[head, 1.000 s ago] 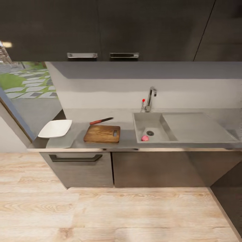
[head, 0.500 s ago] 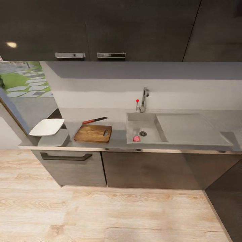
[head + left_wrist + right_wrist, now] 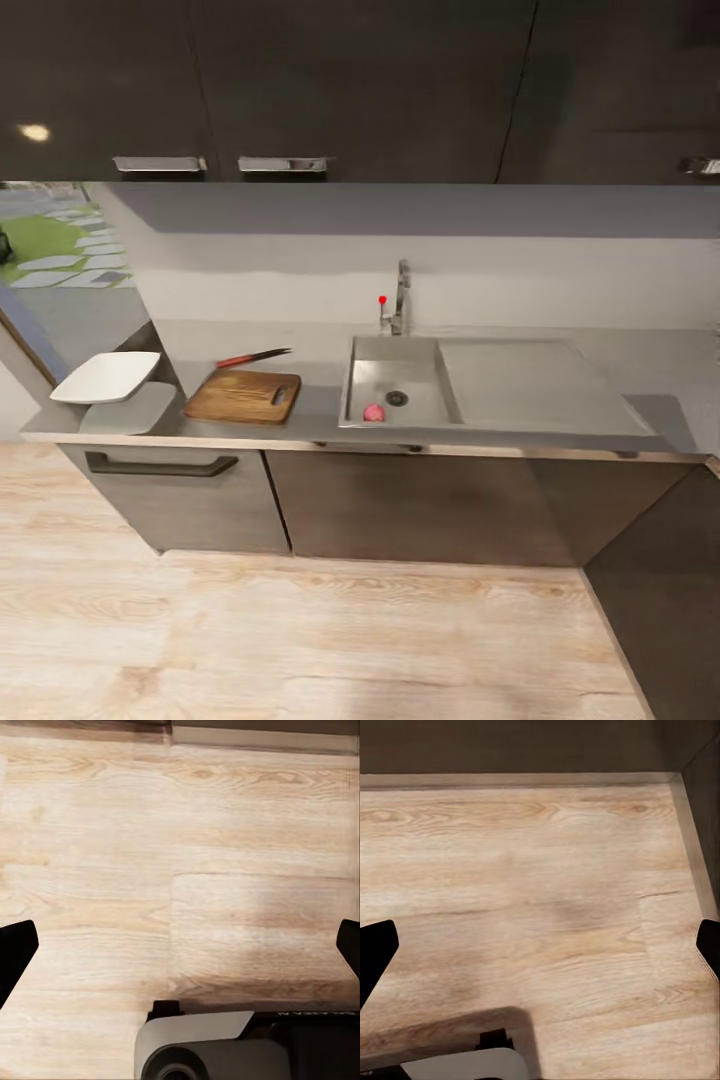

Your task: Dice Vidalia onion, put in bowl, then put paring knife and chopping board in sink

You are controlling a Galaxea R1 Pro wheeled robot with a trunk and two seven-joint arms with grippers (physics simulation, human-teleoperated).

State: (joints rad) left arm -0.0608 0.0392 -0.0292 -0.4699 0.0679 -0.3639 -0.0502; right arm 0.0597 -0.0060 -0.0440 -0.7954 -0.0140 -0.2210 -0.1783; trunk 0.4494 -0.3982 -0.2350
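The small pinkish Vidalia onion (image 3: 373,412) lies in the sink (image 3: 372,370) basin beside the round drain. On the grey countertop (image 3: 318,405) to the sink's left lies the brown chopping board (image 3: 243,396), and the red-handled paring knife (image 3: 252,357) rests just behind it. Further left, the white square bowl (image 3: 105,377) sits at the counter's end. My left gripper (image 3: 180,945) is open over wooden floor with nothing between its fingers. So is my right gripper (image 3: 540,949), over floor near a dark cabinet base.
A chrome tap (image 3: 398,300) with a red knob stands behind the basin, with the flat drainboard (image 3: 530,385) to its right. Dark wall cabinets (image 3: 350,90) hang above, and base cabinets (image 3: 400,510) stand below. A dark tall unit (image 3: 670,600) juts out at right. Wooden floor (image 3: 300,640) lies before the counter.
The whole head view has shifted, so counter, sink and board now sit further left in the picture. The camera moved; the things on the counter kept their places.
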